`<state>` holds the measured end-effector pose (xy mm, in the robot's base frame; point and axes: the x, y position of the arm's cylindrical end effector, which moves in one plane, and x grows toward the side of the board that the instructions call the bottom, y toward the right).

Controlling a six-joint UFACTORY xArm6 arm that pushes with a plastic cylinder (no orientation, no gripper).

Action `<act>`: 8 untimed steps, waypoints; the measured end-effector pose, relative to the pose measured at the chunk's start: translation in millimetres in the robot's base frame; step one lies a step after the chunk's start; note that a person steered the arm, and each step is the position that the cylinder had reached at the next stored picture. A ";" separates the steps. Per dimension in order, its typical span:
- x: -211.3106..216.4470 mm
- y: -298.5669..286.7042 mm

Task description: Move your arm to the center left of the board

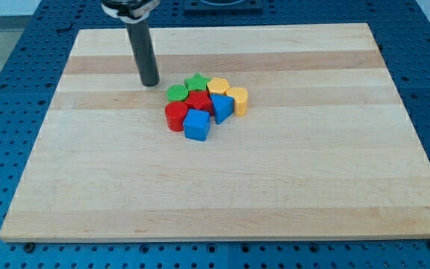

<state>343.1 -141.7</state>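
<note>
My tip [150,83] rests on the wooden board [222,187] in its upper part, left of centre. It stands just to the upper left of a tight cluster of blocks and is apart from them. The cluster holds a green cylinder [176,93], a green star [197,81], a yellow hexagon block [219,85], a yellow heart-like block [237,99], a red star-like block [198,101], a red cylinder [175,116], a blue cube [197,125] and a blue triangular block [221,108]. The green cylinder is nearest to the tip.
The board lies on a blue perforated table [6,67] that shows on all sides. The rod's mount [128,7] is at the view's top edge.
</note>
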 end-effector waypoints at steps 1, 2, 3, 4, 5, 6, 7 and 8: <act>-10.0 -0.1; -13.6 -28.1; -13.7 -72.4; -18.8 -111.9; -16.4 -162.6; -16.4 -162.6; 2.7 -163.4; 7.4 -163.4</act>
<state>350.4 -305.1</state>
